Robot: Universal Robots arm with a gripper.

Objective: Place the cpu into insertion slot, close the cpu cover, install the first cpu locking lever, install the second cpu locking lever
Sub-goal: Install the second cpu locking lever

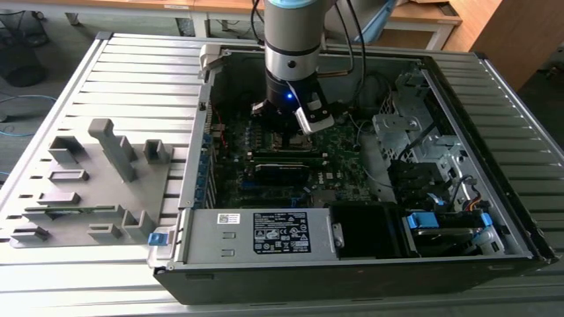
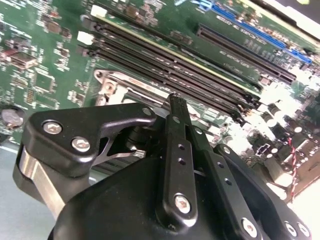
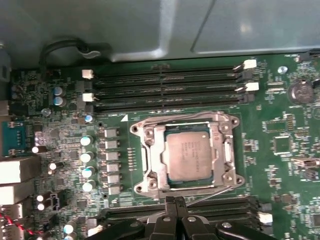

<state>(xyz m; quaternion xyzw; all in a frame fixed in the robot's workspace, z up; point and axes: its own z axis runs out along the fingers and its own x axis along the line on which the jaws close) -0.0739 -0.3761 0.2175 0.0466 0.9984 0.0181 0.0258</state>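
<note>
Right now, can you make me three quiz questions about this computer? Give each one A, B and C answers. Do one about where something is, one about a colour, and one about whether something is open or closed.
1. Where is the cpu?
A. In the insertion slot
B. On the floor
C. Outside the case

2. What colour is the motherboard?
A. Red
B. Green
C. White

3. How is the cpu cover?
A. Standing straight up
B. Taken away
C. Lying flat over the cpu

Answers:
1. A, because the first wrist view shows the chip sitting in its square socket.
2. B, because the board is green in both wrist views.
3. C, because the metal frame lies around the chip, and the chip's top shows through the frame's window.
</note>
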